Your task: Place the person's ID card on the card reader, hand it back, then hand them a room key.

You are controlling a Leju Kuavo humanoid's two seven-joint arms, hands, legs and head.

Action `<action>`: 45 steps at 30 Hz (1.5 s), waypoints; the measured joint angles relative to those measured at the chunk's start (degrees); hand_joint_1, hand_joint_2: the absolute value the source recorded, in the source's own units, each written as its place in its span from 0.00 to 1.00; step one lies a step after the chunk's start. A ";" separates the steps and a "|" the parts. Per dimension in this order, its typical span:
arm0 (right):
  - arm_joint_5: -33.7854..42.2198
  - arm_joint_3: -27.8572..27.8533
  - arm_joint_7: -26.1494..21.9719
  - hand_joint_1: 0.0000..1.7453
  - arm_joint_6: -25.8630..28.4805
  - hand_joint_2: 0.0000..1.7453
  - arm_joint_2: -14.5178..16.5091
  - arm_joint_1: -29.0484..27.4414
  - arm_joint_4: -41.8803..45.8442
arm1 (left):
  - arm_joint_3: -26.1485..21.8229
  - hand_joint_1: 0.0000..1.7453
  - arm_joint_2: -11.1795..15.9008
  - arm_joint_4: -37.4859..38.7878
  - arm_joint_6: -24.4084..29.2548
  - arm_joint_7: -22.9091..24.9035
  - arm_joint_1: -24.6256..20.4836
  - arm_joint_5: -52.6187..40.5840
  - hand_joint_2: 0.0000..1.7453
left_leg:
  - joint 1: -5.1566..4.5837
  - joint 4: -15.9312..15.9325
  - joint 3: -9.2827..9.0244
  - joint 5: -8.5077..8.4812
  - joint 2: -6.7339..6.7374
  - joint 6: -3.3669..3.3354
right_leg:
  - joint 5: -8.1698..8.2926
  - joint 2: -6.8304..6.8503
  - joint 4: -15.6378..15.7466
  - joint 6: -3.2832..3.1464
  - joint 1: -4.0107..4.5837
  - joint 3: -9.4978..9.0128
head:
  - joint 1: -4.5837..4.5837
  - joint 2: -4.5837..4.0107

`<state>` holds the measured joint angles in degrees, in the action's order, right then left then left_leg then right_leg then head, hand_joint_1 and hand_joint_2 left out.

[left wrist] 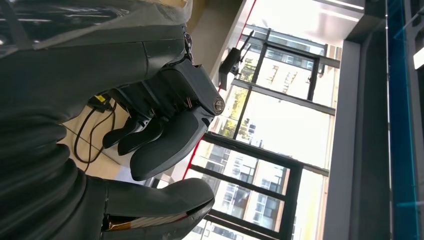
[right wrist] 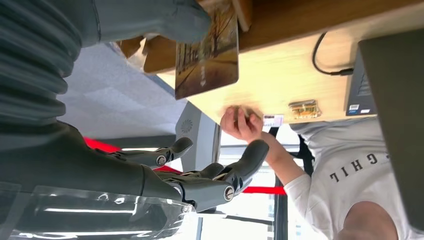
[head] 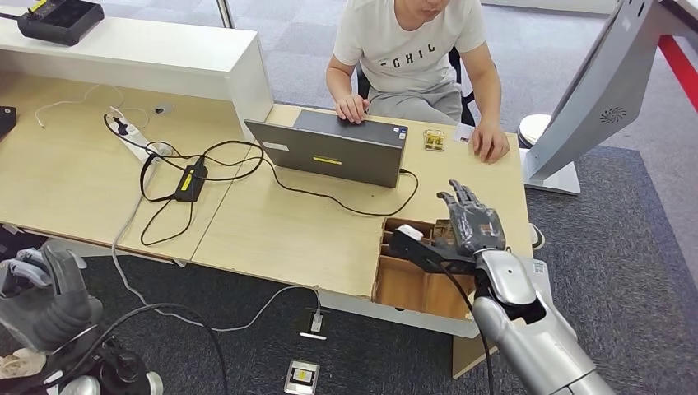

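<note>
Grey-thumbed and dark-fingered, held the right hand beside a picture card, fingers spread, above the wooden tray. Judged it the room key. Left hand: raised, loose, empty, much farther off.

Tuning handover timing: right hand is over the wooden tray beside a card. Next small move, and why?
Probably leave the picture card in the tray and move the hand off to the right. The right hand hovers over the wooden tray, its thumb beside the card, not holding it, and the person's hand rests on the table just beyond.
</note>
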<state>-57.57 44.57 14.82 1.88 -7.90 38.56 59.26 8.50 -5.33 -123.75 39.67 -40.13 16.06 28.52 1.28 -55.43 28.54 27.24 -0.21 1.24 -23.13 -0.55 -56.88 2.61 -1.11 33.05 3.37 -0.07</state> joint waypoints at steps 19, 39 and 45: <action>-1.01 0.18 -2.33 0.75 0.05 1.00 -0.24 0.93 -1.84 | 0.00 1.00 0.20 -0.19 0.09 0.00 1.42 -0.86 1.00 | 0.00 0.00 0.03 0.00 -0.01 0.00 | 0.00 0.00 0.00 0.00 0.00 0.00 | 0.01 0.00; -2.13 0.20 0.29 0.41 -2.91 1.00 -1.55 0.43 -0.08 | 0.00 1.00 0.21 -0.20 0.09 0.00 1.08 0.04 1.00 | 0.00 0.00 0.00 0.00 0.00 0.00 | 0.00 0.00 0.00 0.00 0.00 0.01 | 0.01 0.00; -2.58 0.14 1.90 0.44 -7.56 1.00 -4.12 -0.93 5.53 | -0.05 1.00 0.25 -0.20 0.09 0.00 1.11 0.32 1.00 | 0.00 0.00 0.00 0.00 0.00 0.00 | 0.00 0.00 0.00 0.00 0.00 0.01 | 0.01 0.00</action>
<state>-60.15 44.71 16.72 -5.68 -12.02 37.63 64.79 8.45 -5.09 -123.96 39.76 -40.13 17.17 28.85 1.28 -55.44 28.54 27.25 -0.22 1.24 -23.13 -0.55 -56.88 2.61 -1.11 33.06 3.38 -0.07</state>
